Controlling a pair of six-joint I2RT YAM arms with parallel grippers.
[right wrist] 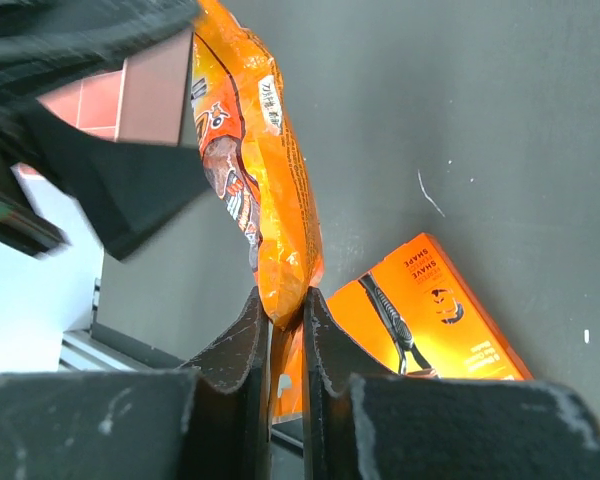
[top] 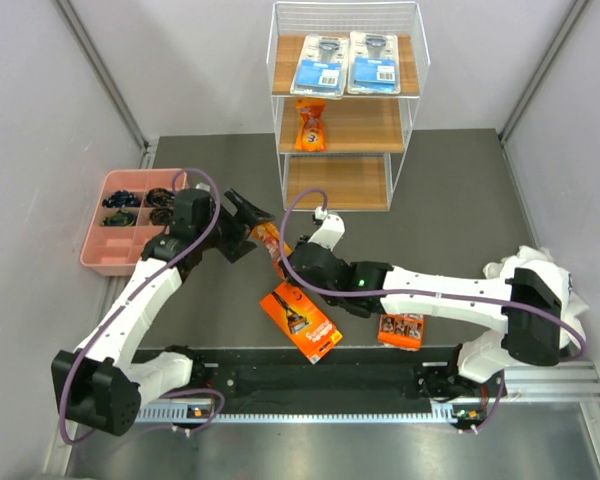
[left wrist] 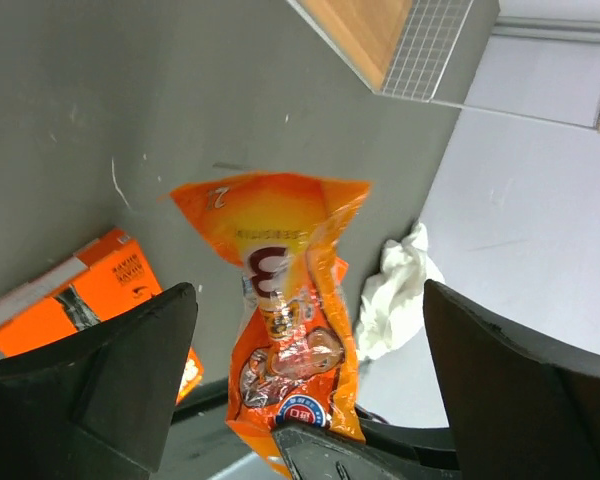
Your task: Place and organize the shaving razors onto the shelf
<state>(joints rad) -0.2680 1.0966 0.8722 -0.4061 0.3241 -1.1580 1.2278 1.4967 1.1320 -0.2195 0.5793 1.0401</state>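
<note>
The right gripper (right wrist: 285,315) is pinched tight on the lower edge of a small, crinkled orange foil pouch (right wrist: 255,170), which stands up from between its fingers above the dark grey table (top: 430,200). The left gripper (left wrist: 310,300) is spread wide, one finger on each side of the same pouch and neither visibly touching it, so only the right gripper holds the pouch.

Just beside the right gripper, on its near side, a long orange-and-black cardboard box (top: 300,320) lies flat on the table. A small orange card pack (top: 401,330) lies a little further right, near the right arm.

Beyond both grippers, at the far side, stands the tall white wire shelf with light brown wooden boards (top: 365,128). Two clear-and-blue blister cards (top: 320,62) (top: 372,62) sit side by side on its top board, and a second orange pouch (top: 310,125) is on the middle one.

By my count three of the six packs are shelved, one is held well short of the shelf, and two wait on the table, so the task is about half done.
</note>
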